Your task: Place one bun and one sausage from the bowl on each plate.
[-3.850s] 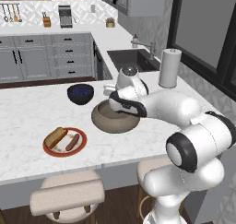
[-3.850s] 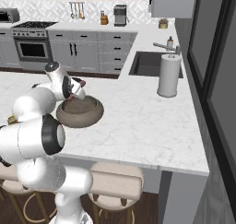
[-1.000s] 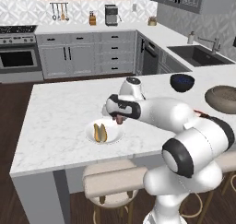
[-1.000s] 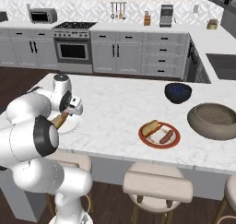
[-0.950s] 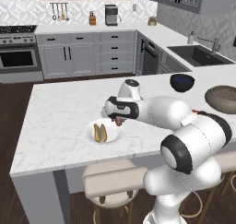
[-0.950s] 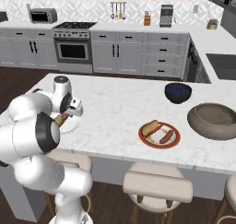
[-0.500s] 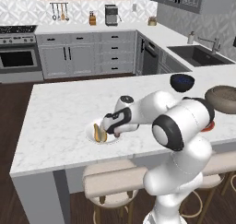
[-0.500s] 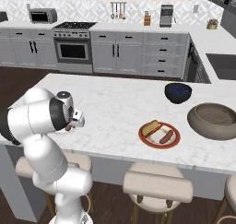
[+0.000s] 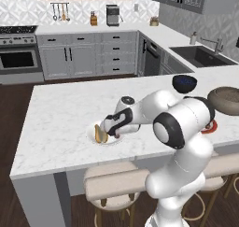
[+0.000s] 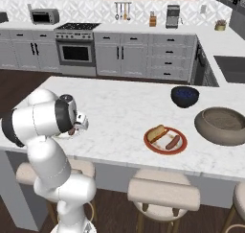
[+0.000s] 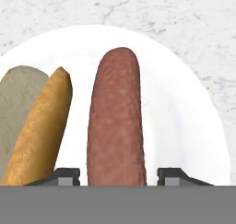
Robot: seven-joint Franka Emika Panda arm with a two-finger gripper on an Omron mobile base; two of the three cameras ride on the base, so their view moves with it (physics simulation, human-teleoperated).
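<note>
The white plate (image 11: pixel 184 126) lies on the marble island, and a brown sausage (image 11: pixel 117 121) rests on it beside a tan bun (image 11: pixel 41 126). My gripper (image 11: pixel 117 177) is low over this plate, open, with a small gap between each fingertip and the sausage. In the left base view the gripper (image 9: pixel 106 131) hovers over the white plate (image 9: pixel 93 139) and the bun (image 9: pixel 99 133). Further right, the red-rimmed plate (image 10: pixel 165 150) carries a bun (image 10: pixel 156 133) and a sausage (image 10: pixel 173 142). The large grey-brown bowl (image 10: pixel 222 125) sits at the right.
A dark blue bowl (image 10: pixel 184 96) stands behind the red-rimmed plate. Stools (image 10: pixel 162 192) line the island's near edge. Bare marble stretches between the two plates. Cabinets, a stove and a sink counter run along the far walls.
The base drove left along the island from the bowl. Over the last second the hand came down onto the white plate and its jaws parted, leaving the sausage lying there.
</note>
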